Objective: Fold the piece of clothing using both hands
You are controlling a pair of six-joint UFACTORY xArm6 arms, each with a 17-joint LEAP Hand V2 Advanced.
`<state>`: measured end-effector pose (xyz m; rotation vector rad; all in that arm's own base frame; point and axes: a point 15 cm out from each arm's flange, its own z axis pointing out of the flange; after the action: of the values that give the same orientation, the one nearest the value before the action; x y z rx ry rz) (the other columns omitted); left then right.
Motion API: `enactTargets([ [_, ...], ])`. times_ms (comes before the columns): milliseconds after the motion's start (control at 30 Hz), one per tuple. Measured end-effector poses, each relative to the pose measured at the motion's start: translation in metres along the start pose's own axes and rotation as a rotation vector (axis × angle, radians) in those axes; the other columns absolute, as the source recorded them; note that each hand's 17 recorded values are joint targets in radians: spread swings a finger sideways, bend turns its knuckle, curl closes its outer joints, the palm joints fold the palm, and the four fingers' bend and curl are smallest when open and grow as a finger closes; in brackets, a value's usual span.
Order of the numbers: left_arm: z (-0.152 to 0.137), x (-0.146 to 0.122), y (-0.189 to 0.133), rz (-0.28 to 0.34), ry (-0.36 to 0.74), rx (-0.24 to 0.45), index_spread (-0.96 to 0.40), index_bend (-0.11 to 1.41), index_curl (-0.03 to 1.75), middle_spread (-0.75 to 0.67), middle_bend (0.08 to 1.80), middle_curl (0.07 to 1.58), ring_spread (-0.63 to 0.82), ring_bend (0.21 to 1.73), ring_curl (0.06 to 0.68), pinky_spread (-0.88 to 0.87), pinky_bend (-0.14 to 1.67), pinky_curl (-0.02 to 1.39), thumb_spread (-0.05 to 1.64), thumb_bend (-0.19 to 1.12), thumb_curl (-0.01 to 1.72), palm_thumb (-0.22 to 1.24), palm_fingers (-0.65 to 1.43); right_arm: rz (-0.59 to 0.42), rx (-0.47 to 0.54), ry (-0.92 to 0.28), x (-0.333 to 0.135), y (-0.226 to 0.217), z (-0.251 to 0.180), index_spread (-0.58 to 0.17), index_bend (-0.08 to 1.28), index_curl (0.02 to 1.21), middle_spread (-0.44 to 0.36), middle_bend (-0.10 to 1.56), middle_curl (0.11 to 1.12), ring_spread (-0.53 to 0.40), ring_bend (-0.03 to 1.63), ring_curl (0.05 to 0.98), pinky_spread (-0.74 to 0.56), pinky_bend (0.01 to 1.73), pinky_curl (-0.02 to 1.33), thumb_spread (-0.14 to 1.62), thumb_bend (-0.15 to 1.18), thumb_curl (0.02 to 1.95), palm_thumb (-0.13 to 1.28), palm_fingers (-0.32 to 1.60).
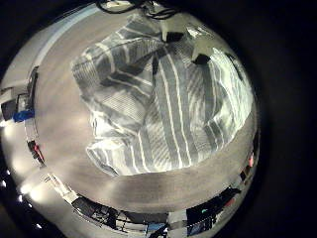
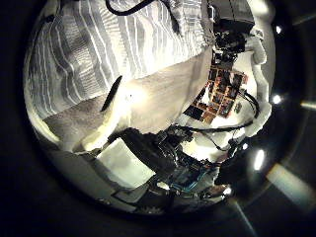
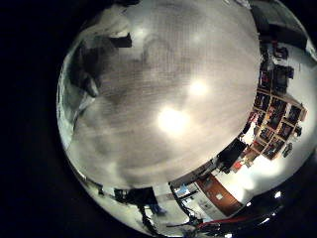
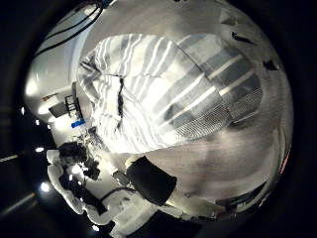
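A striped shirt lies crumpled on the counter. In the left little finger side palm view it fills much of the picture, so it is close under that palm. The cloth is bunched into loose folds, with one edge turned over on itself and the stripes running in different directions across the heap. Parts of the left hand's fingers reach in from the rim of this view and lie over the far edge of the shirt. I cannot tell whether they touch the cloth or only hang above it.

In the left thumb side palm view the shirt takes up the part next to the left hand, whose body crowds in from the rim. One finger stretches out along the hem where cloth gives way to bare counter. Whether the left fingers are apart, together or clamped on the cloth cannot be told from either view.

The right thumb side palm view shows the same shirt spread wide and close below, with the right hand showing beside it at the rim. The right little finger side palm view is mostly bare counter, with only a dim fold of cloth at one side. The state of the right fingers cannot be told.
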<state>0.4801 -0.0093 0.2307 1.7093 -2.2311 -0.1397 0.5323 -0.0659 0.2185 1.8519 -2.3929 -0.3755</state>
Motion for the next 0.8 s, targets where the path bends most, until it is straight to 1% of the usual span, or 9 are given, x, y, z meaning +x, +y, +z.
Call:
enactTargets([
  [100, 0.005, -0.003, 0.001, -0.002, 0.006, -0.010, -0.05, 0.19, 0.43, 0.17, 0.22, 0.42, 0.23, 0.62, 0.250, 0.29, 0.19, 0.43, 1.20, -0.02, 0.33, 0.51, 0.26, -0.010, -0.020, 0.003, -0.011, 0.003, 0.007, -0.219, 0.16, 0.34, 0.003, 0.64, 0.44, -0.093, 1.12, 0.346, 0.01, 0.98, 0.46, 1.21, -0.01, 0.28, 0.22, 0.30],
  [200, 0.007, -0.005, 0.000, -0.007, 0.006, -0.015, -0.05, 0.19, 0.43, 0.17, 0.22, 0.41, 0.23, 0.61, 0.247, 0.29, 0.19, 0.43, 1.20, -0.02, 0.33, 0.51, 0.26, -0.012, -0.068, -0.038, -0.024, 0.011, 0.015, -0.214, 0.15, 0.33, 0.007, 0.64, 0.44, -0.111, 1.15, 0.352, -0.01, 1.01, 0.47, 1.21, -0.01, 0.28, 0.24, 0.32],
  [267, 0.009, -0.003, -0.001, -0.003, 0.005, -0.020, -0.05, 0.18, 0.43, 0.17, 0.22, 0.41, 0.24, 0.61, 0.244, 0.30, 0.19, 0.42, 1.20, -0.02, 0.33, 0.51, 0.27, -0.011, -0.102, -0.061, -0.029, 0.018, 0.019, -0.207, 0.15, 0.32, -0.006, 0.67, 0.44, -0.142, 1.19, 0.356, -0.05, 1.05, 0.46, 1.20, 0.01, 0.30, 0.31, 0.38],
  [367, 0.008, -0.006, 0.000, -0.007, 0.007, -0.016, -0.05, 0.18, 0.43, 0.17, 0.22, 0.41, 0.24, 0.61, 0.241, 0.30, 0.19, 0.41, 1.20, -0.02, 0.33, 0.51, 0.27, -0.023, -0.116, -0.062, -0.036, 0.021, 0.022, -0.214, 0.14, 0.31, -0.045, 0.72, 0.46, -0.197, 1.24, 0.367, -0.13, 1.11, 0.47, 1.18, 0.02, 0.33, 0.41, 0.51],
  [467, 0.008, -0.010, 0.001, -0.007, 0.009, -0.015, -0.05, 0.18, 0.43, 0.16, 0.22, 0.41, 0.24, 0.61, 0.239, 0.30, 0.19, 0.41, 1.20, -0.02, 0.33, 0.51, 0.27, -0.042, -0.122, -0.059, -0.048, 0.025, 0.023, -0.250, 0.16, 0.31, -0.096, 0.78, 0.48, -0.251, 1.28, 0.377, -0.27, 1.18, 0.47, 1.17, 0.03, 0.35, 0.51, 0.72],
  [533, 0.008, -0.010, 0.000, -0.009, 0.010, -0.016, -0.05, 0.18, 0.42, 0.16, 0.21, 0.41, 0.24, 0.61, 0.238, 0.30, 0.19, 0.40, 1.20, -0.02, 0.33, 0.51, 0.27, -0.044, -0.138, -0.071, -0.052, 0.029, 0.023, -0.302, 0.23, 0.34, -0.138, 0.80, 0.50, -0.269, 1.28, 0.384, -0.39, 1.19, 0.45, 1.16, 0.04, 0.37, 0.57, 0.91],
  [633, 0.012, -0.008, -0.001, -0.007, 0.010, -0.024, -0.05, 0.18, 0.42, 0.16, 0.21, 0.41, 0.24, 0.60, 0.236, 0.30, 0.19, 0.40, 1.20, -0.02, 0.33, 0.51, 0.27, -0.041, -0.162, -0.086, -0.053, 0.035, 0.024, -0.374, 0.30, 0.39, -0.191, 0.84, 0.53, -0.281, 1.26, 0.396, -0.49, 1.13, 0.43, 1.14, 0.04, 0.40, 0.65, 1.09],
  [733, 0.010, -0.006, -0.002, -0.004, 0.008, -0.021, -0.05, 0.18, 0.42, 0.16, 0.21, 0.41, 0.25, 0.60, 0.234, 0.30, 0.19, 0.39, 1.20, -0.02, 0.33, 0.51, 0.28, -0.041, -0.154, -0.087, -0.053, 0.033, 0.023, -0.427, 0.45, 0.49, -0.223, 0.94, 0.58, -0.270, 1.25, 0.420, -0.49, 1.12, 0.44, 1.12, 0.06, 0.43, 0.76, 1.28],
  [800, 0.007, -0.007, -0.001, -0.003, 0.006, -0.014, -0.05, 0.18, 0.42, 0.16, 0.21, 0.41, 0.25, 0.60, 0.233, 0.30, 0.19, 0.39, 1.20, -0.02, 0.33, 0.51, 0.28, -0.041, -0.148, -0.087, -0.054, 0.032, 0.023, -0.445, 0.55, 0.55, -0.229, 1.02, 0.61, -0.255, 1.28, 0.438, -0.45, 1.15, 0.46, 1.10, 0.07, 0.45, 0.83, 1.33],
])
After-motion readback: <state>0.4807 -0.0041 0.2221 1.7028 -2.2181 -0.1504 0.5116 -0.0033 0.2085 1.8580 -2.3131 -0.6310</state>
